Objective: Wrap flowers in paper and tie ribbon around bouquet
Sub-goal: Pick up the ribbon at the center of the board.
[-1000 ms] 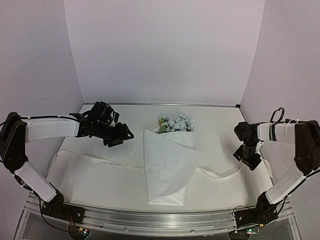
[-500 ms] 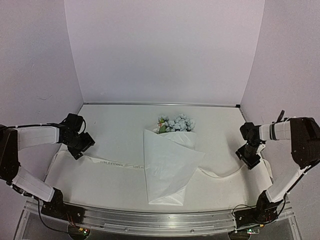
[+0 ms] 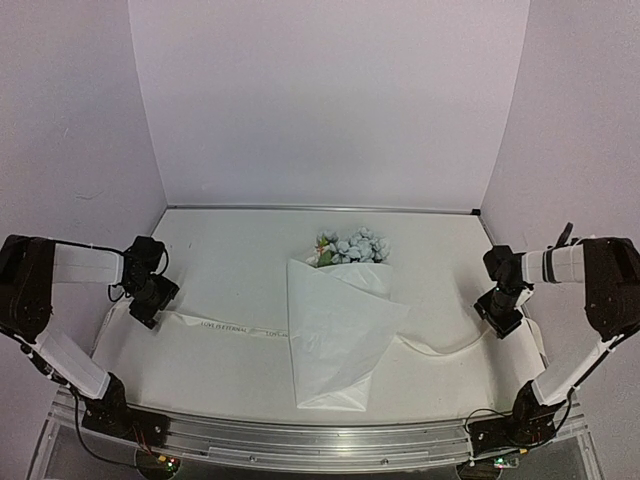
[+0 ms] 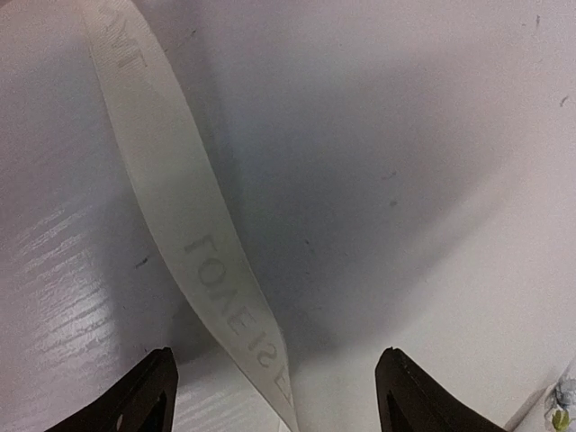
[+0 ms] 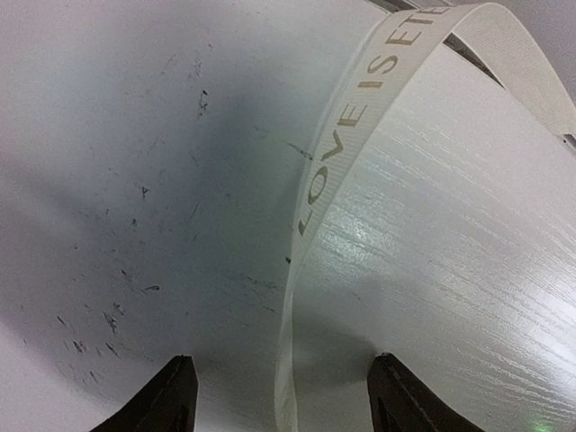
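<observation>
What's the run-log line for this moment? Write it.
left gripper open, astride ribbon | right gripper open, astride ribbon | bouquet wrapped, untied

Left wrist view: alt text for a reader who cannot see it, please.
A cream ribbon with faint printed lettering runs from the upper left down a white table, reaching the bottom edge between two dark fingers spread wide; neither touches it.
</observation>
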### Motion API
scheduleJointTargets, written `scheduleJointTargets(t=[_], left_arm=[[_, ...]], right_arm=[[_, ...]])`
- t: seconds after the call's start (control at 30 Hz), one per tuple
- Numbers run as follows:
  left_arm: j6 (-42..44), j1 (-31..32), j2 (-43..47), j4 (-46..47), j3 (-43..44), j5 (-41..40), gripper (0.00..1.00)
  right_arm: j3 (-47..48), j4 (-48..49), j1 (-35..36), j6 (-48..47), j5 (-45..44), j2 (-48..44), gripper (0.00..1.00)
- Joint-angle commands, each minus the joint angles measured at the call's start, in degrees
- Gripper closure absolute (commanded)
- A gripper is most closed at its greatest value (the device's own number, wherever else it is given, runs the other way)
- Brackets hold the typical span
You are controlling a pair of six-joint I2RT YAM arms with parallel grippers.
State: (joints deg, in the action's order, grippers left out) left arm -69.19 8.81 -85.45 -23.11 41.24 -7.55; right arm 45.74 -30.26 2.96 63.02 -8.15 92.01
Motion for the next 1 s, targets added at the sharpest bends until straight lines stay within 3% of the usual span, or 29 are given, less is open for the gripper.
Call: scheduleJointTargets(t=[0.0, 0.1, 0.2, 0.3, 0.4, 0.67, 0.83, 0.97], left_arm=[[-2.1, -1.3, -3.2, 4.8, -0.7, 0.6, 0.27], [-1.6, -1.5, -4.4, 5.6, -0.1, 0.2, 0.41], [-0.3, -1.5, -5.2, 6.2, 0.3, -0.5, 0.62], [2.4, -1.5, -5.9, 6.7, 1.1, -1.0, 0.84], [6.1, -1.5, -5.6, 6.8, 2.4, -1.2, 0.99], [21.3, -0.1, 7.9, 15.2, 3.9, 5.7, 1.0], [31.4, 7.9, 11.7, 18.1, 7.7, 11.3, 1.0], [36.7, 14.5, 13.6, 23.3, 8.4, 16.5, 1.0]], right_arm=[[-1.5, 0.4, -0.7, -0.1, 2.6, 1.0, 0.37], [-1.4, 0.5, -1.0, -0.2, 3.0, 1.7, 0.46], [-1.2, 0.6, -1.1, -0.4, 3.3, 2.3, 0.58], [-0.9, 0.6, -1.3, -1.1, 3.7, 2.3, 0.76], [-1.0, 0.6, -1.3, -1.9, 4.0, 0.9, 0.97], [-2.1, -4.3, 1.5, -6.5, 4.2, -12.7, 1.0], [-3.3, -8.3, 11.1, -7.8, -2.5, -25.2, 1.0], [-2.6, -8.2, 19.8, -9.3, -4.8, -29.7, 1.0]])
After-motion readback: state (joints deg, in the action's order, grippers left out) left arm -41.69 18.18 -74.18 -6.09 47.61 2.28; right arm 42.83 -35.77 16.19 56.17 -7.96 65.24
